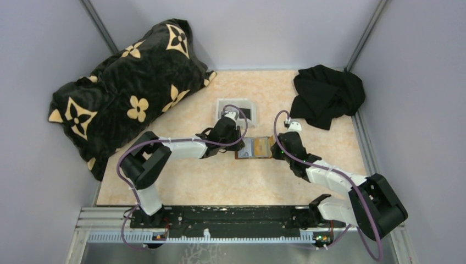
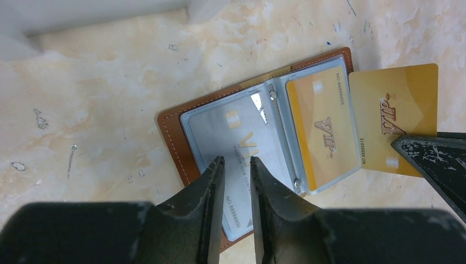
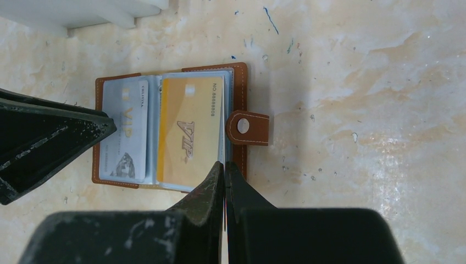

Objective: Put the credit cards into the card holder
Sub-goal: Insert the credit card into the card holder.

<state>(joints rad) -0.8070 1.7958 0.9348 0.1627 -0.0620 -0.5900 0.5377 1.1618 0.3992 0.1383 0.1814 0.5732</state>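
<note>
The brown card holder (image 1: 254,148) lies open on the table between both grippers. In the left wrist view its left sleeve holds a silver credit card (image 2: 236,129) and its right sleeve a gold one (image 2: 324,129). A second gold credit card (image 2: 393,118) sticks out past the holder's right edge, with my right gripper (image 3: 225,164) shut on it; in the right wrist view that card shows only as a thin edge between the fingers. My left gripper (image 2: 237,159) is open, its tips over the silver card's sleeve; contact cannot be told.
A white tray (image 1: 236,109) stands just behind the holder. A black pillow with tan flowers (image 1: 126,88) fills the back left, and a black cloth (image 1: 327,93) lies at the back right. The holder's snap strap (image 3: 247,127) points right.
</note>
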